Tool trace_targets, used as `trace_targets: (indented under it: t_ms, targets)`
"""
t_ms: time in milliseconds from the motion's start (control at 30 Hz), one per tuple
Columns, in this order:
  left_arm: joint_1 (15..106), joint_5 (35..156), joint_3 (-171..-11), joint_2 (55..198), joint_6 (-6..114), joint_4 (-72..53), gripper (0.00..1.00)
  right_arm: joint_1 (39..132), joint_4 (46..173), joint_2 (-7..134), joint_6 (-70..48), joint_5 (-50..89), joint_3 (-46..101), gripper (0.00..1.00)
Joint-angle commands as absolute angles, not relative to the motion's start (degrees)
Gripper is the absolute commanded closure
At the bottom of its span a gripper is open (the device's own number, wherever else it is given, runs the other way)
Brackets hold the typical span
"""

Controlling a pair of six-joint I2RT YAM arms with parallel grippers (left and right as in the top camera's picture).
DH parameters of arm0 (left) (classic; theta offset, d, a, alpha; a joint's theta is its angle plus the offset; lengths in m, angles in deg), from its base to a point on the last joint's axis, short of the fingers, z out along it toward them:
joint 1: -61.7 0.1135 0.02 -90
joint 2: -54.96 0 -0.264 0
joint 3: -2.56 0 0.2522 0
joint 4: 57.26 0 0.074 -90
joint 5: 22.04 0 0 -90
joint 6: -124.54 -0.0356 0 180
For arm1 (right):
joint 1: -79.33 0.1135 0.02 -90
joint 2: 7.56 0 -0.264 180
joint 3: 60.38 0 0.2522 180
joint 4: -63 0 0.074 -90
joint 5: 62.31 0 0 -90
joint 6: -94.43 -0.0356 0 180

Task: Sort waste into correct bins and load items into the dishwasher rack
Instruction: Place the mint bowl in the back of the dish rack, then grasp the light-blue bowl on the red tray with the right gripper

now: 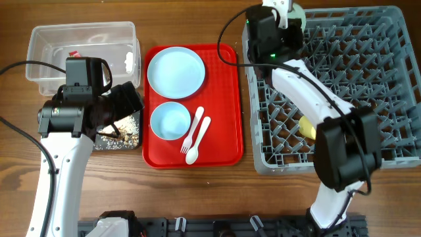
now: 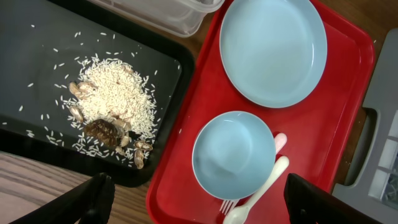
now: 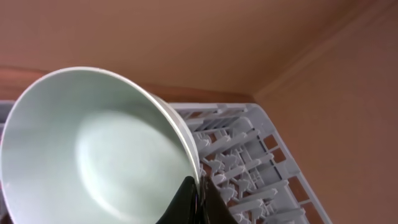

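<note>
Right gripper (image 3: 196,200): we see jaws pinching mint bowl (image 3: 93,155) rim over rack (image 1: 368,59) far left.
Left gripper (image 2: 198,190): jaws spread, over black tray (image 2: 37,37).

**Four containers on a wooden table**

The brown wooden table (image 1: 197,197) carries a clear plastic tub (image 1: 92,39) at its far left. In front of the tub lies a black tray (image 2: 37,37). A red serving tray (image 1: 223,99) sits just beside both, in the middle. The grey dishwasher rack (image 1: 388,79) fills the right side, a narrow strip of wood showing between it and the red tray.
</note>
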State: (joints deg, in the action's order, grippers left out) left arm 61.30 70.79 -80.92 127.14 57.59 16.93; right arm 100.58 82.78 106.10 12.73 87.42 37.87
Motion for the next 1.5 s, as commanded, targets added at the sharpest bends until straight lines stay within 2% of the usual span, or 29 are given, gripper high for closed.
trace_targets:
  t_ms: [0, 167, 367, 533, 600, 633, 667, 700, 733, 800, 867, 967, 1033, 1167, 1233, 1267, 1333, 1433, 1467]
  targets:
    - [61.6, 70.5, -81.1, 126.8, 58.1, 16.8, 0.11, 100.4, 82.3, 108.5, 13.2, 92.6, 38.2, 0.96]
    - [61.6, 70.5, -81.1, 126.8, 58.1, 16.7, 0.11, 101.3, 86.6, 109.1, 10.8, 91.9, 38.2, 0.96]
    - [61.6, 70.5, -81.1, 126.8, 58.1, 16.8, 0.11, 106.4, 100.6, 108.6, -1.9, 82.7, 38.2, 0.96]
    - [61.6, 70.5, -81.1, 126.8, 58.1, 16.8, 0.11, 109.0, 109.2, 104.0, -6.9, 73.7, 38.2, 0.96]
    - [61.6, 70.5, -81.1, 126.8, 58.1, 16.8, 0.11, 108.7, 112.5, 98.7, -7.7, 61.8, 38.2, 0.62]
    - [61.6, 70.5, -81.1, 126.8, 58.1, 16.8, 0.11, 108.7, 113.7, 96.3, -7.7, 59.3, 38.2, 0.54]
    - [61.6, 70.5, -81.1, 126.8, 58.1, 16.8, 0.11, 108.8, 115.3, 92.7, -7.6, 55.9, 38.2, 0.35]
    - [61.6, 70.5, -81.1, 126.8, 58.1, 16.8, 0.1, 108.8, 117.2, 88.9, -7.6, 49.3, 38.2, 0.28]
    - [61.6, 70.5, -81.1, 126.8, 58.1, 16.8, 0.1, 108.8, 118.5, 86.6, -7.6, 42.8, 38.2, 0.28]
    - [61.6, 70.4, -81.1, 126.8, 58.1, 16.9, 0.09, 108.8, 121.8, 83.9, -7.9, 23.6, 38.2, 0.28]
    - [61.6, 67.8, -81.1, 126.8, 58.2, 18.0, 0.1, 109.5, 124.2, 84.5, -9.5, 13.9, 38.1, 0.29]
    - [65.4, 64.6, -81.1, 126.8, 60.8, 21.5, 0.07, 113.3, 127.0, 87.7, -9.7, 12.1, 38.1, 0.29]
    - [72.4, 65.3, -81.1, 126.8, 61.2, 23.0, 0.0, 116.5, 126.8, 92.2, -12.2, 12.1, 38.1, 0.29]
    - [79.2, 65.5, -81.1, 126.8, 61.2, 23.5, 0.0, 123.0, 122.3, 103.6, -19.2, 14.7, 38.1, 0.31]
    - [79.2, 65.5, -81.1, 126.8, 61.2, 23.6, 0.0, 124.5, 119.9, 107.4, -20.9, 14.8, 38.1, 0.4]
    - [79.2, 65.5, -81.1, 126.8, 61.2, 23.6, 0.0, 125.1, 118.8, 109.5, -23.0, 15.0, 38.1, 0.5]
    - [79.2, 65.5, -81.1, 126.8, 61.2, 23.6, 0.0, 125.2, 118.5, 111.6, -26.9, 17.6, 38.1, 0.58]
    - [79.2, 65.5, -81.1, 126.8, 61.2, 23.6, 0.0, 125.0, 118.7, 111.1, -28.6, 22.0, 38.7, 0.83]
    - [79.2, 65.5, -81.1, 126.8, 61.2, 23.6, 0.0, 124.6, 119.0, 109.2, -28.6, 24.9, 39.4, 0.95]
